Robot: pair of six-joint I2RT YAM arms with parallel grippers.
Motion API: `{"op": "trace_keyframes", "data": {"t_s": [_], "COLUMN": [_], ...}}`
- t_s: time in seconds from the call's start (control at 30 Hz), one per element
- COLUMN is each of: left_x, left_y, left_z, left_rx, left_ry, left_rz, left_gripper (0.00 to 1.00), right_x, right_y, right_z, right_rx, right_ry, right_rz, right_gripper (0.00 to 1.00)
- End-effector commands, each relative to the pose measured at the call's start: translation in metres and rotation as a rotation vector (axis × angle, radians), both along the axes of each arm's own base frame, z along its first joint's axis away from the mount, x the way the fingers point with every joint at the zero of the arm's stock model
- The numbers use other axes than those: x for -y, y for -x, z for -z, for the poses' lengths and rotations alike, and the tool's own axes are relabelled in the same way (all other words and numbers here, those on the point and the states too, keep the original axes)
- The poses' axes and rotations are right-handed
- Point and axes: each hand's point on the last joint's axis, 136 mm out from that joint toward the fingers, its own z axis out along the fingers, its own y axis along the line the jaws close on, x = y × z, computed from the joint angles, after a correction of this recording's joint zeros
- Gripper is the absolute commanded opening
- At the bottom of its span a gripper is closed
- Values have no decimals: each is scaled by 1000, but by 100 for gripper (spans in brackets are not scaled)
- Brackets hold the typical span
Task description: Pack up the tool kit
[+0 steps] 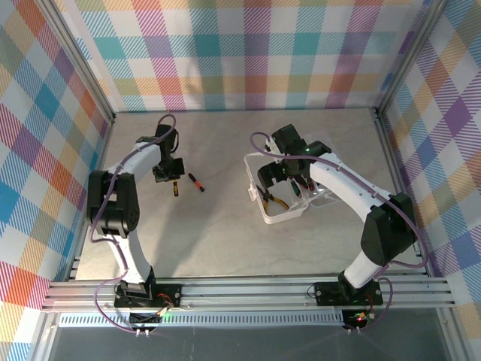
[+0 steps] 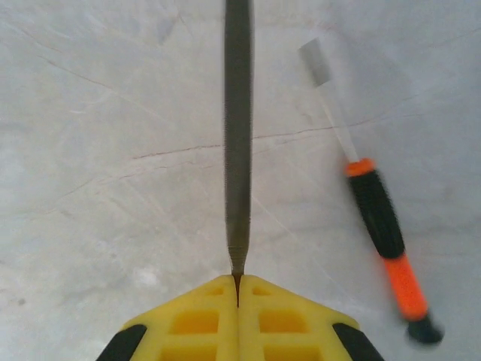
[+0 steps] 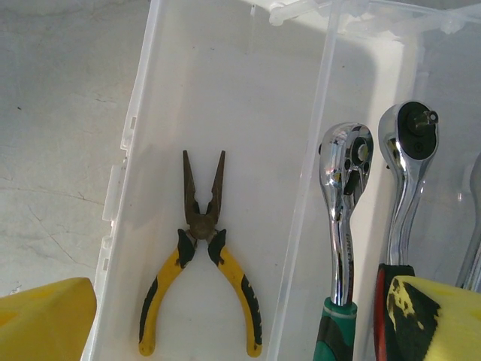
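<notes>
left arm [image 1: 135,159]: over table [image 1: 218,241] | screwdriver [image 1: 197,183]: loose, beside | right arm [image 1: 346,188]: over case [image 1: 258,203]

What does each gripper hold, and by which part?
The left gripper pinches the thin dark shaft by its tapered near end. The right gripper holds nothing.

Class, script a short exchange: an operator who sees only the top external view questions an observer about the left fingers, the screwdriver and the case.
Operator: Are the left fingers holding anything?
Observer: Yes, they are shut on a thin dark shaft.
Operator: And the screwdriver?
Observer: It is orange-and-black and lies on the table, apart from that shaft.
Operator: What's in the case?
Observer: Yellow-handled pliers lie in one compartment, two chrome ratchets in the next.
</notes>
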Motion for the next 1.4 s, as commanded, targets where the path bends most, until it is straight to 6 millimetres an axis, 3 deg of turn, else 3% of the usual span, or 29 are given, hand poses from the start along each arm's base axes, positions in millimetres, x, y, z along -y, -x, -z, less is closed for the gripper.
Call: {"op": "trace_keyframes", "data": {"t_s": [0.0,0.2,0.37,0.5,0.7,0.83,0.97,1.2,1.37], "left_x": [2,7,41,82,162,209,244,258,261], "left_y": [5,9,7,8,12,19,24,27,31], "left_z": [-47,-69,-103,-135,-160,-172,-181,-190,-195], "left_rx": [85,125,228,301,345,352,349,356,361], "left_ry": [8,33,218,362,602,708,809,842,860], "left_rz": [13,23,73,162,305,393,455,480,487], "left_gripper": [0,0,0,0,0,0,0,0,0], "right_x": [-8,-10,-22,-47,-85,-99,-108,-116,-118], "right_y": [6,7,13,22,29,25,18,11,8], "right_z": [-25,-26,-35,-53,-81,-88,-79,-74,-71], "right_rx": [31,29,20,3,-16,-8,-31,-29,-32], "right_ry": [-56,-73,-149,-298,-525,-570,-585,-613,-617], "right_rz": [-30,-37,-70,-136,-231,-252,-239,-220,-217], "right_gripper": [99,99,99,99,100,90,79,68,55]}}
